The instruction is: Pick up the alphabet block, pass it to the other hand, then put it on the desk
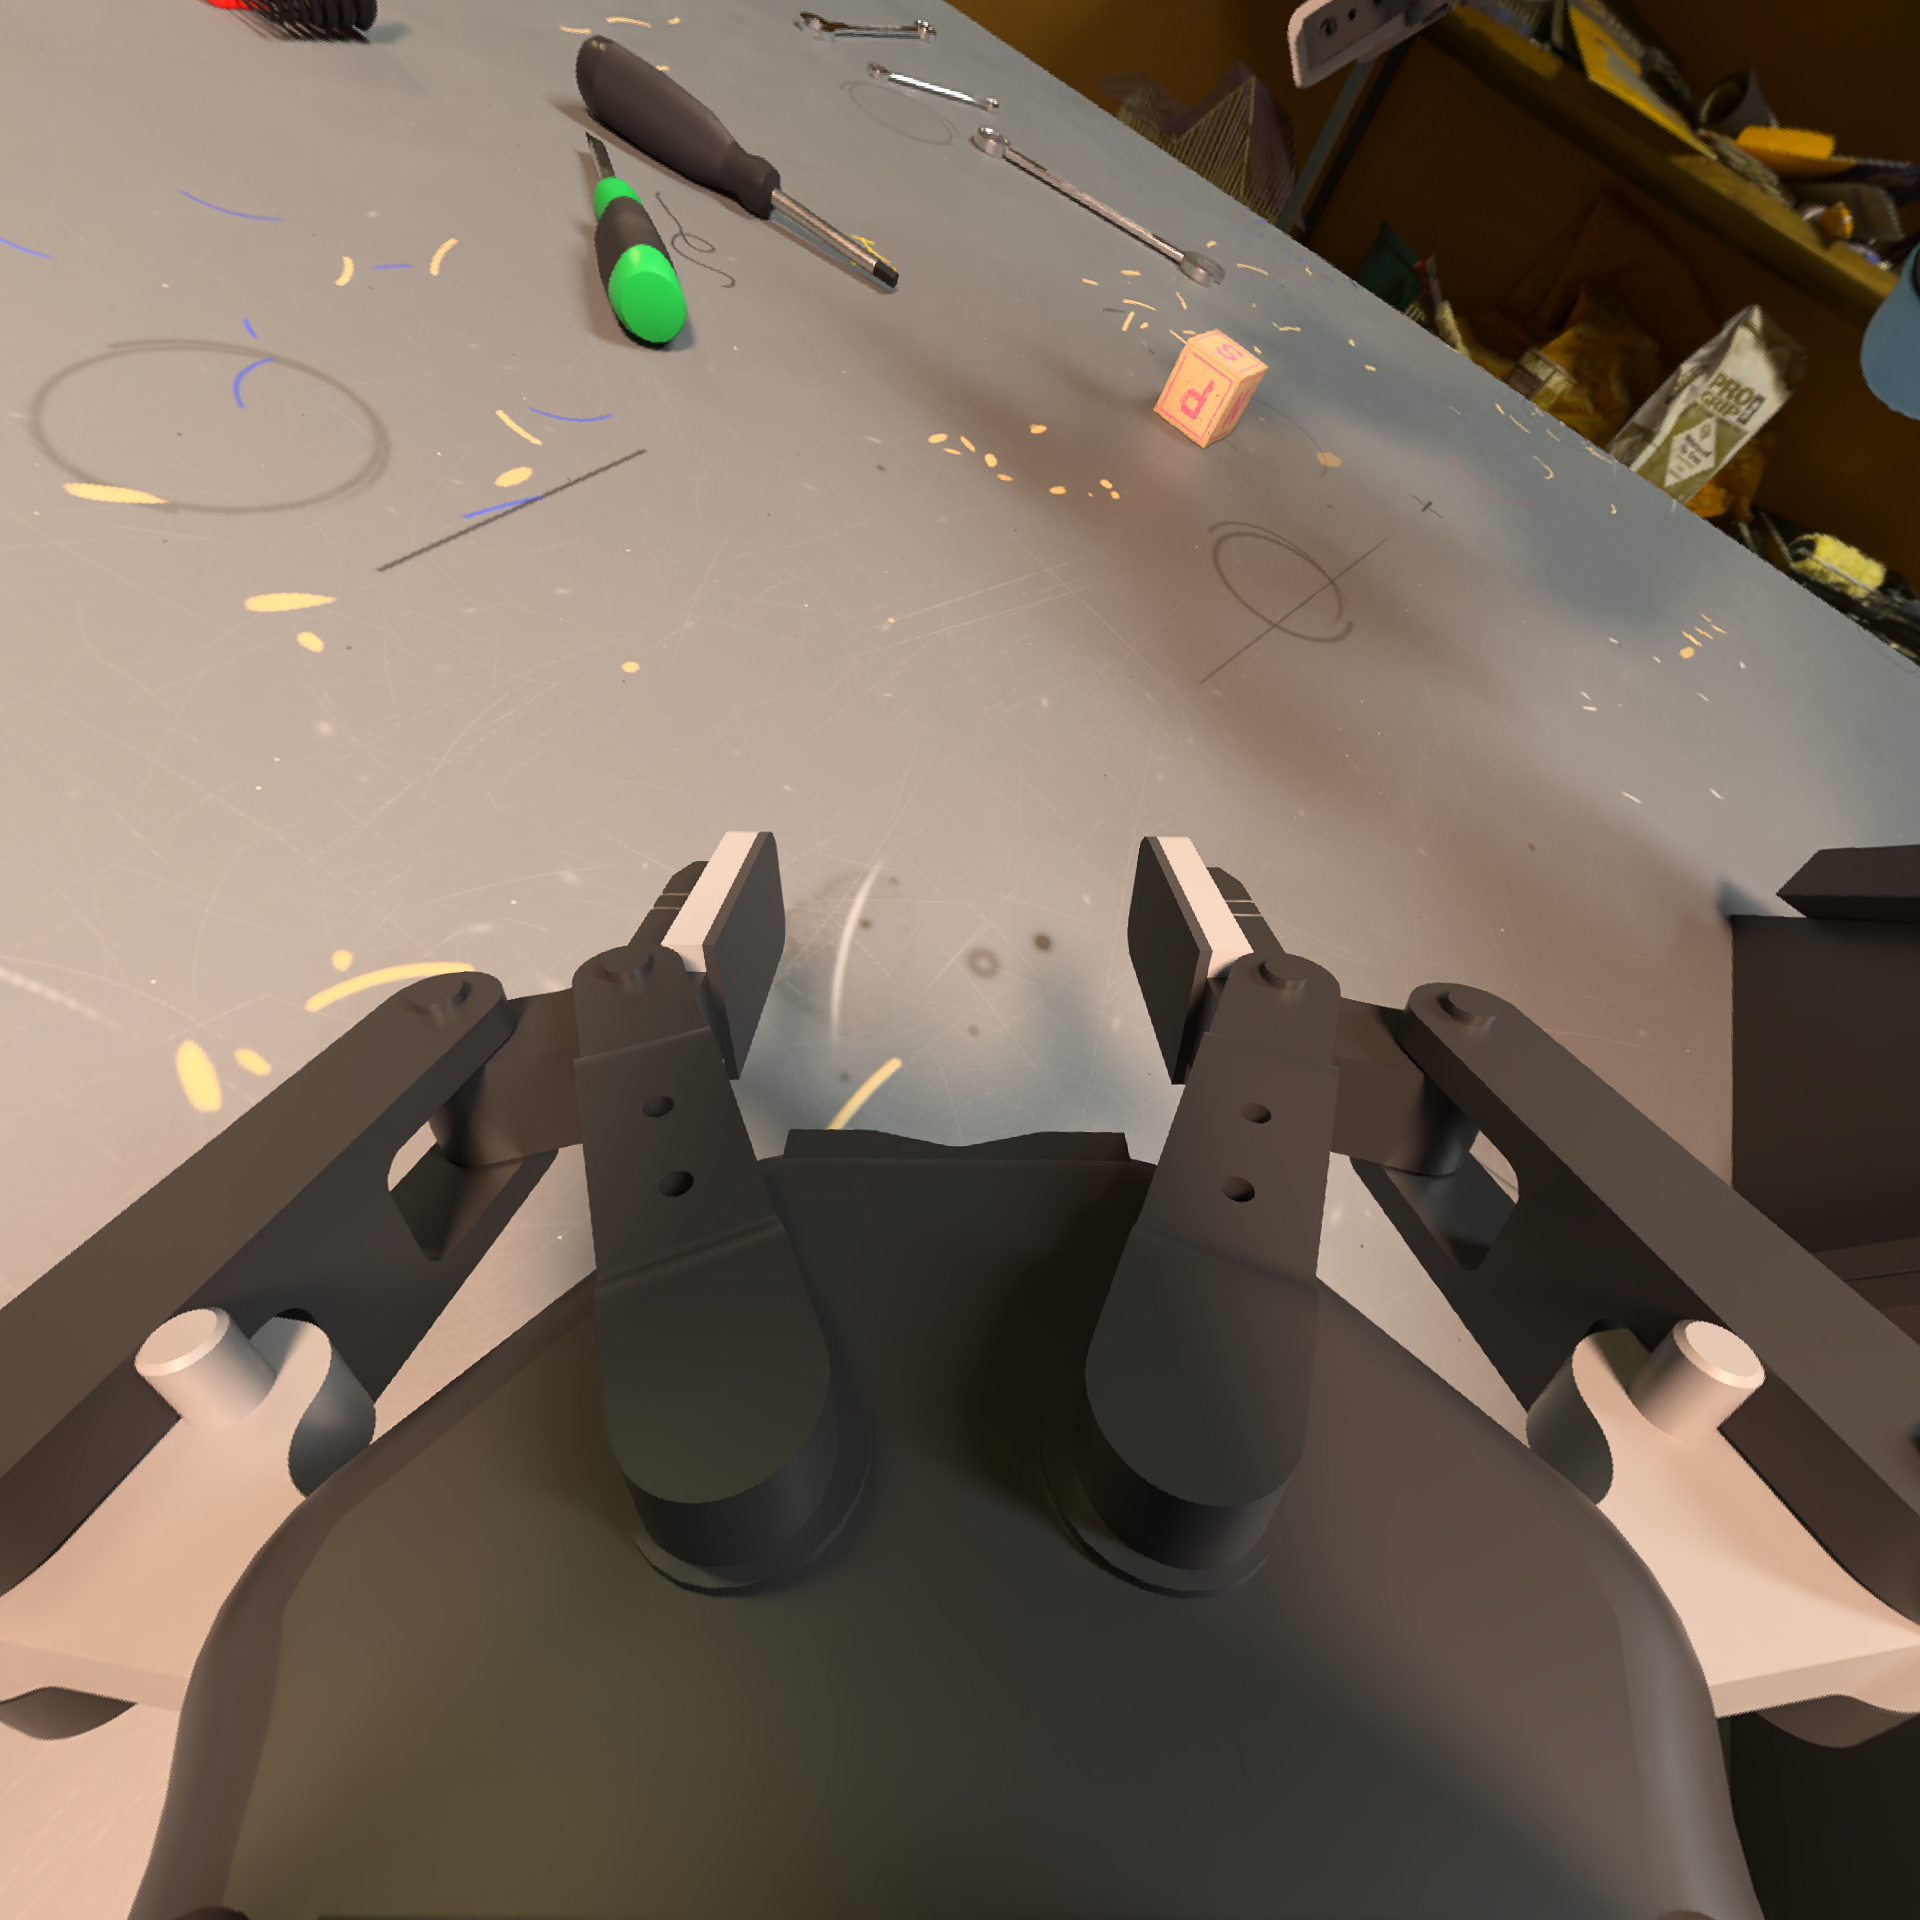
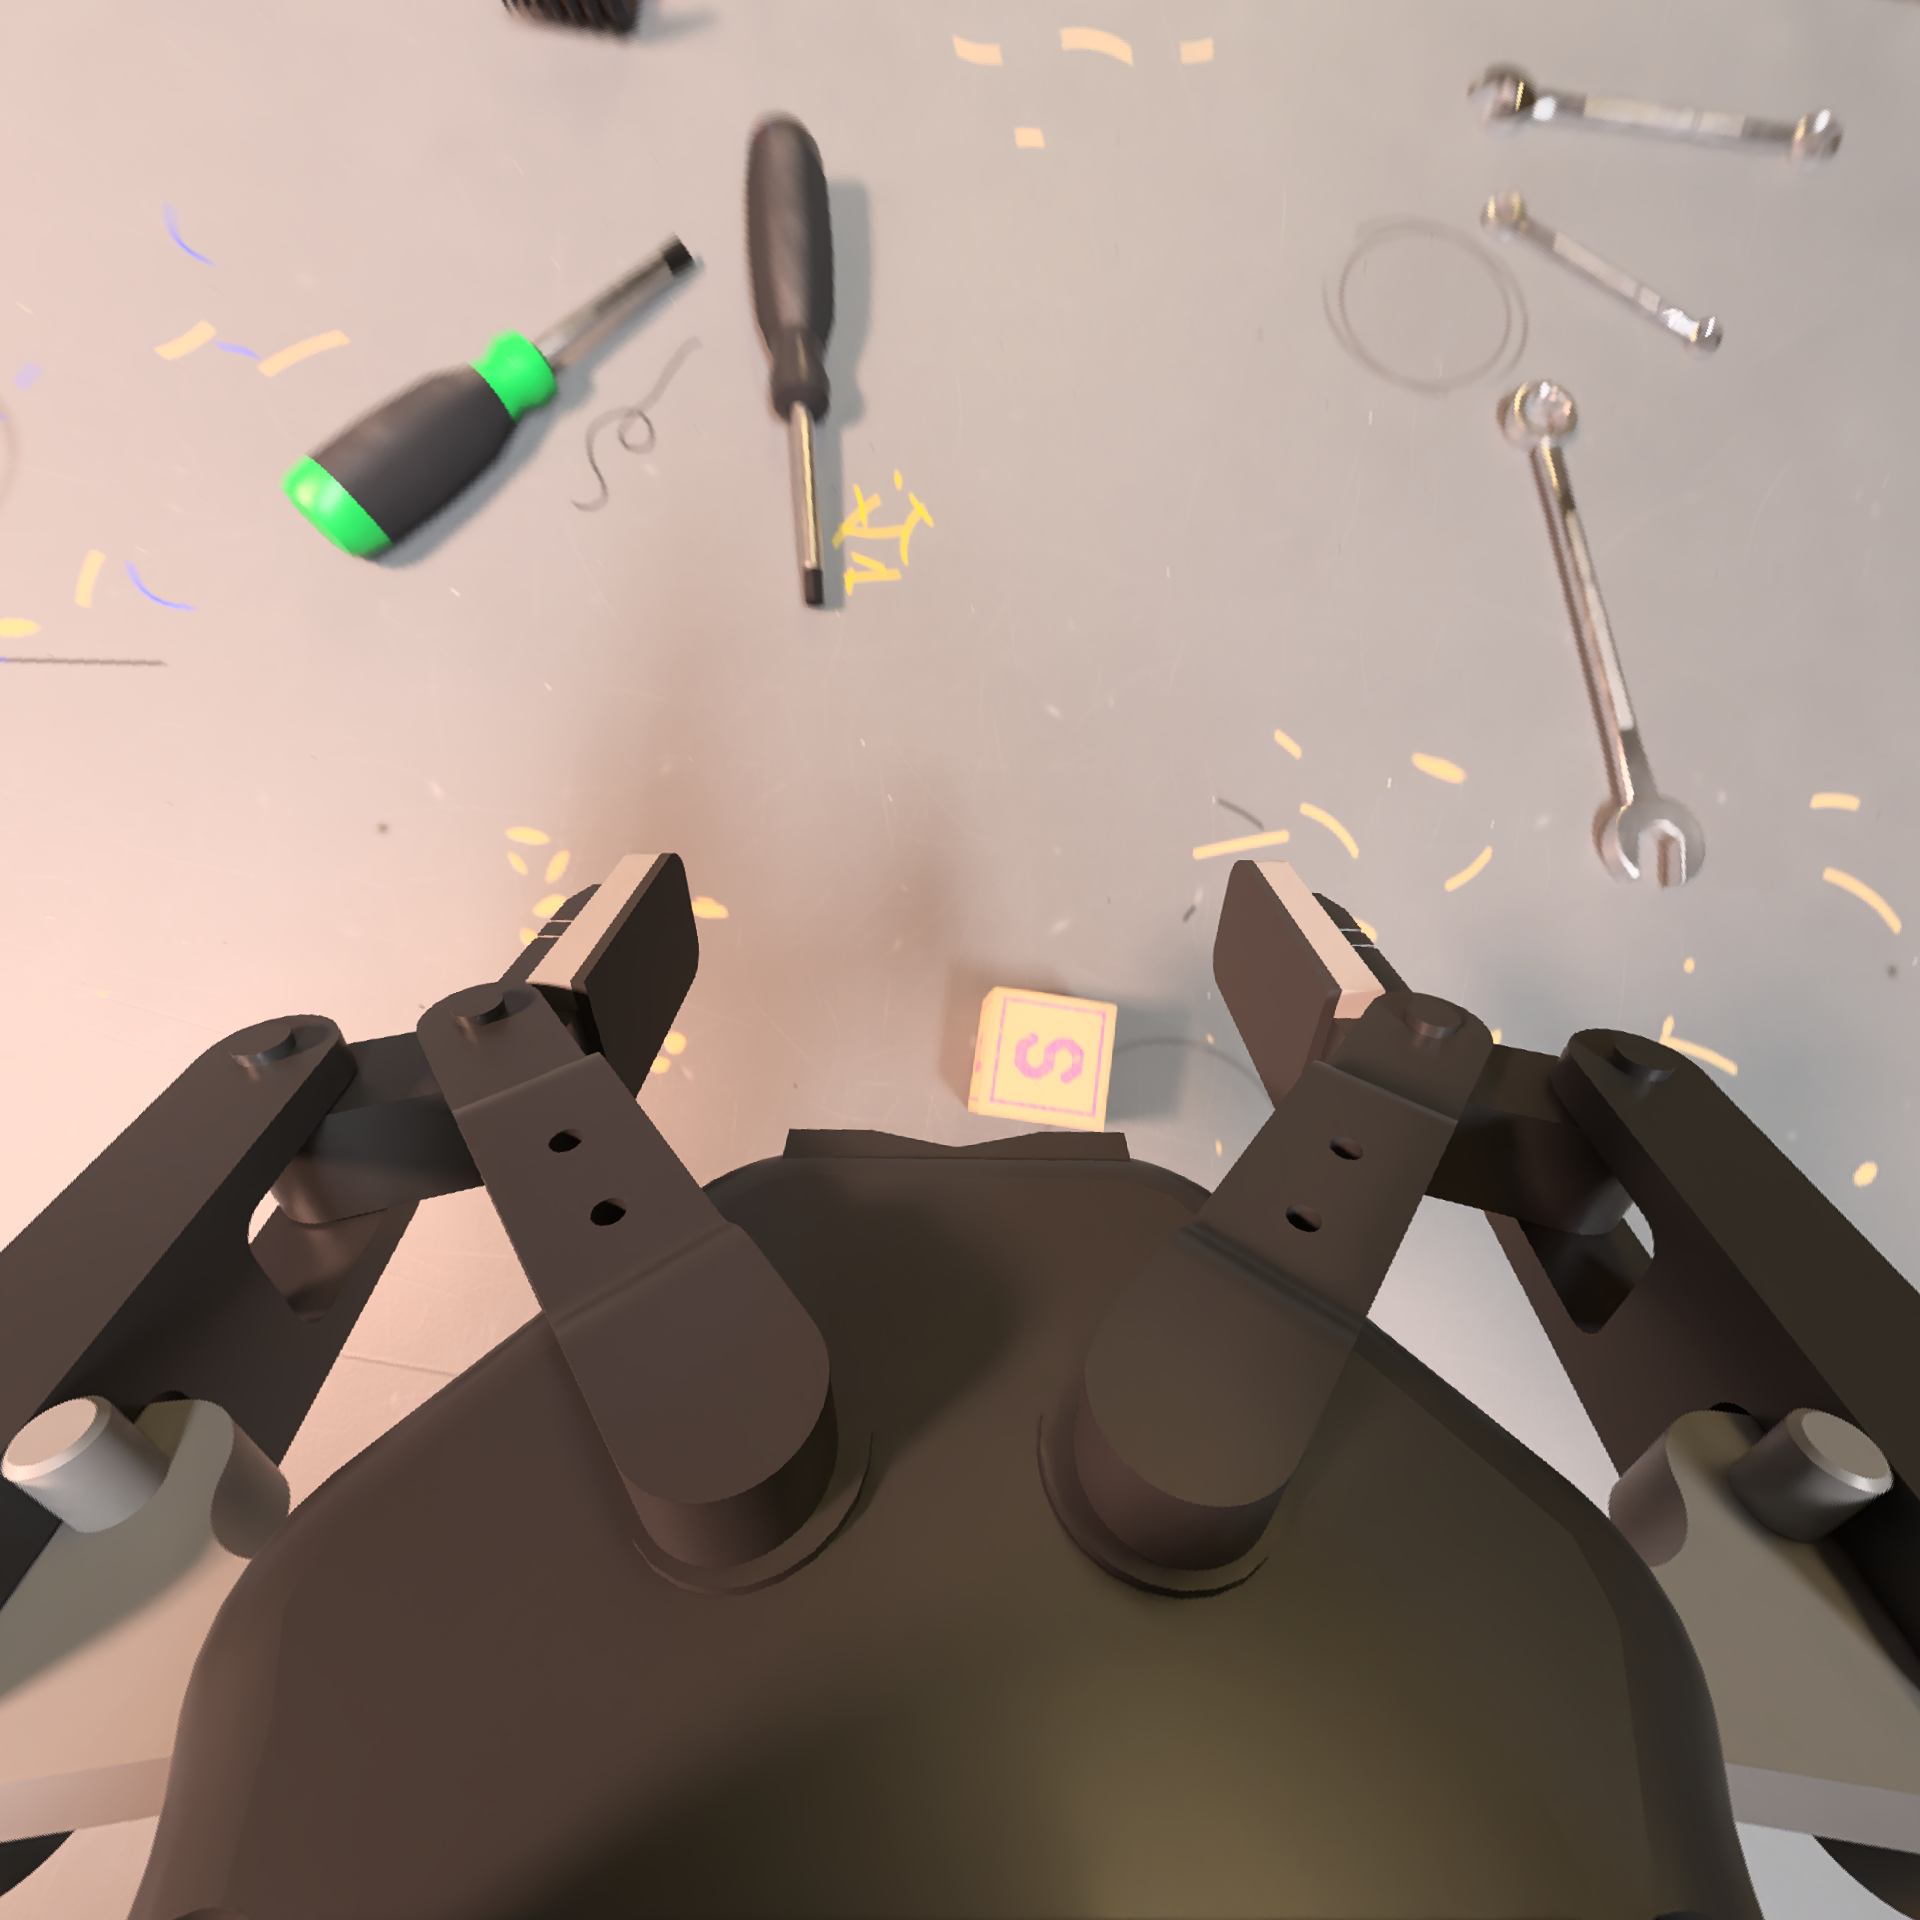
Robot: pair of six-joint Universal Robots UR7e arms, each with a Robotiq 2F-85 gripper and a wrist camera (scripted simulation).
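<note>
Wooden alphabet block (image 2: 1042, 1060) rests on the table (image 2: 1039, 675), between and below the spread fingers of the right gripper (image 2: 954, 940), probably lined up for pickup; left gripper (image 1: 954, 940) waits empty, fingers apart.

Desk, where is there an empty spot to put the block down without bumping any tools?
The widest bare patch of desk lies left of the alphabet block, nearer than the green-handled screwdriver and black screwdriver. Another strip runs between the black screwdriver and the long wrench. It is crowded toward the far side, where the smaller wrenches also lie.
</note>
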